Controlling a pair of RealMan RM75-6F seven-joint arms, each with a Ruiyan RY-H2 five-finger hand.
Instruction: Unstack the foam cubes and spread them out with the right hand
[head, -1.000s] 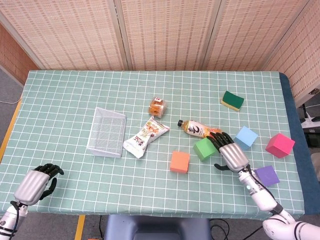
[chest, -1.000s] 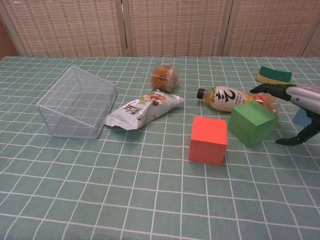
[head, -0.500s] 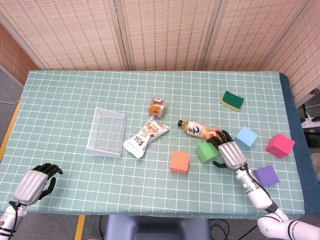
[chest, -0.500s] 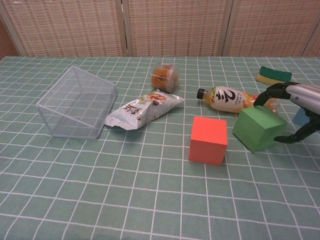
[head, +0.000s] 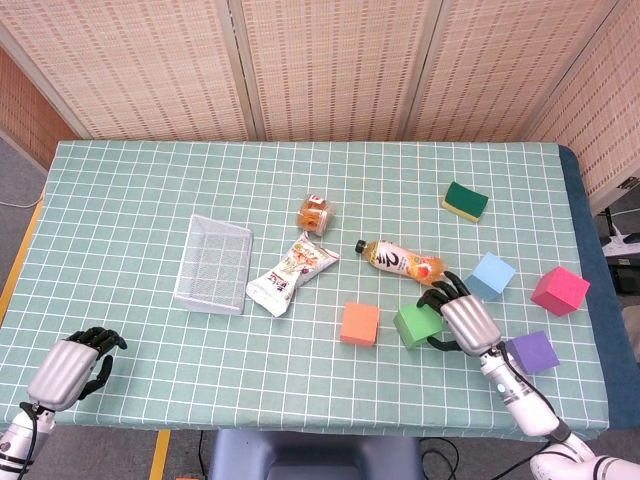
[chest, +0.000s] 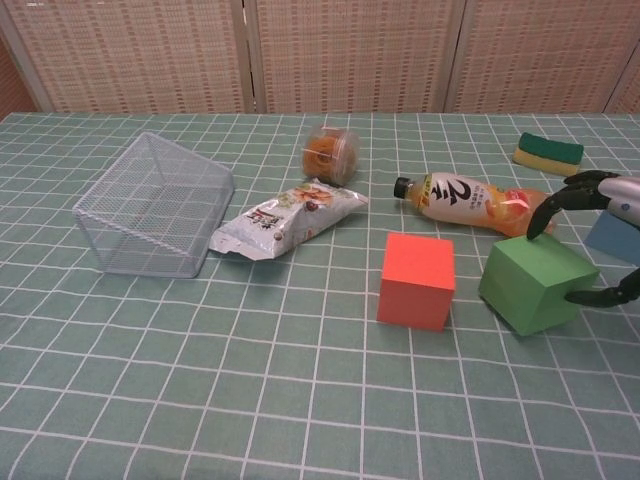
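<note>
Covering the table (head: 120, 190) is a green cloth with a white grid, and woven tan screen panels (head: 330, 70) stand behind the far edge; grey floor shows past the left edge. Right hand (head: 462, 320) curls over the green cube (head: 416, 326), fingertips (chest: 548, 212) on its top rear edge and thumb at its right side, gripping it; in the chest view the cube sits slightly tilted on the cloth. Orange cube (head: 359, 323) stands just left of it, apart. Blue cube (head: 491, 275) lies behind the right hand, pink cube (head: 560, 290) near the right edge, purple cube (head: 533, 352) toward the near right corner, beside the forearm; none of the cubes is stacked. Tea bottle (head: 400, 261) lies on its side just behind the green cube, cap pointing left. Snack bag (head: 291, 273) and a small round jar (head: 315, 212) sit at centre, a wire basket (head: 213, 263) to their left, a green-and-yellow sponge (head: 465, 200) far right. Left hand (head: 72, 365) rests at the near left corner with fingers curled in, holding nothing. Wide bare cloth lies along the far edge and the left third; the near strip between the left hand and the orange cube is open too.
</note>
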